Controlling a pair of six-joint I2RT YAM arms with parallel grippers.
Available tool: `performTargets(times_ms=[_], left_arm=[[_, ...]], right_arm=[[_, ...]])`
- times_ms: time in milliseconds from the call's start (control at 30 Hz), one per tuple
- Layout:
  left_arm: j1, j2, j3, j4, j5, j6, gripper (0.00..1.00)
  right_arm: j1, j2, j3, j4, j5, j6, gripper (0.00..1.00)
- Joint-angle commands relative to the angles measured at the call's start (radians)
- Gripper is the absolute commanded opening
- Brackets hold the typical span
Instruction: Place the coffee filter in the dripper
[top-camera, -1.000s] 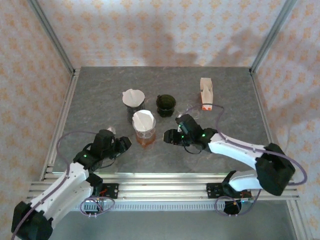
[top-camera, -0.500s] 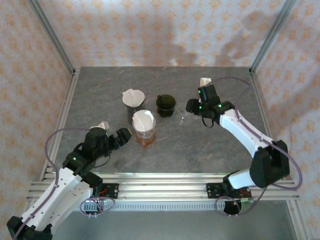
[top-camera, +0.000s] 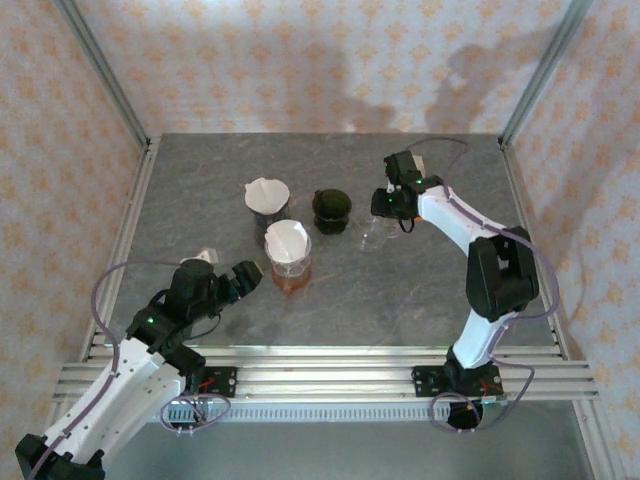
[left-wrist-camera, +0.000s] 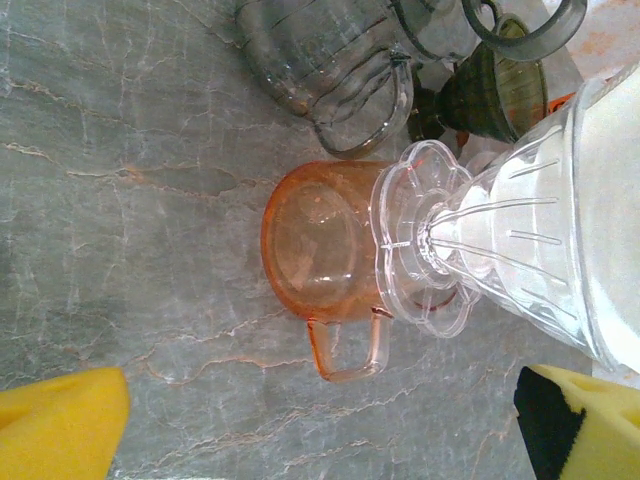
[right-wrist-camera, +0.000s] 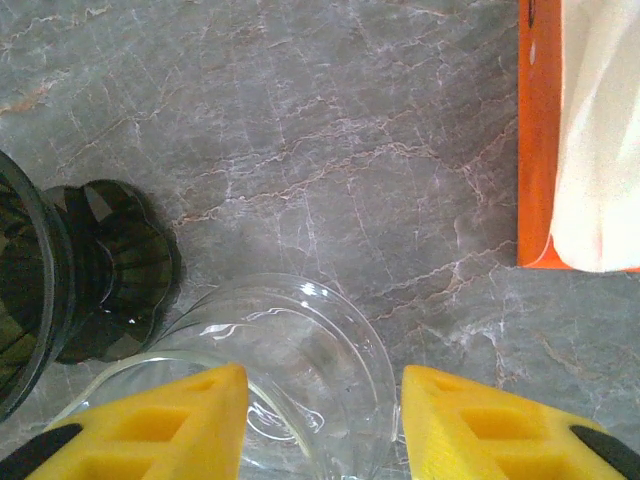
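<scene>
The white filter (left-wrist-camera: 612, 215) sits in the clear dripper (left-wrist-camera: 500, 250) atop the orange cup (left-wrist-camera: 320, 240), partly cut off at the frame edge. Nearer than the cup, the left claw (top-camera: 228, 266) is released, its pads wide apart. Beyond the cup to the right, the right claw (right-wrist-camera: 322, 400) straddles a clear glass (right-wrist-camera: 300, 340); I cannot tell whether it grips. The table (top-camera: 420, 290) is grey and veined, and the wallpaper (top-camera: 300, 60) is patterned.

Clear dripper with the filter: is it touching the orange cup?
Touching. Left wrist view: the clear dripper rests its base on the orange cup.

Grey veined table (top-camera: 400, 300), orange mug (left-wrist-camera: 315, 240), white filter (top-camera: 287, 238) (clear dripper (left-wrist-camera: 500, 250)), dark-green dripper (top-camera: 331, 208)
</scene>
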Motion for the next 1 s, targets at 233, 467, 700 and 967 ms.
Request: performTargets(times_ms=[233, 467, 700, 967], left_arm=[[0.003, 0.015, -0.033, -0.013, -0.04, -0.017, 1.0], [0.003, 0.025, -0.04, -0.008, -0.045, -0.017, 1.0], [0.004, 0.026, -0.044, -0.011, -0.044, -0.016, 1.0], [0.005, 0.019, -0.037, -0.015, -0.046, -0.014, 1.0]], right_arm=[[-0.005, 0.005, 0.0, -0.052, -0.029, -0.042, 0.43], [0.016, 0.005, -0.006, -0.072, -0.018, -0.06, 0.31], [0.037, 0.005, -0.006, -0.108, 0.016, -0.056, 0.18], [0.07, -0.064, -0.065, -0.126, 0.062, -0.01, 0.01]])
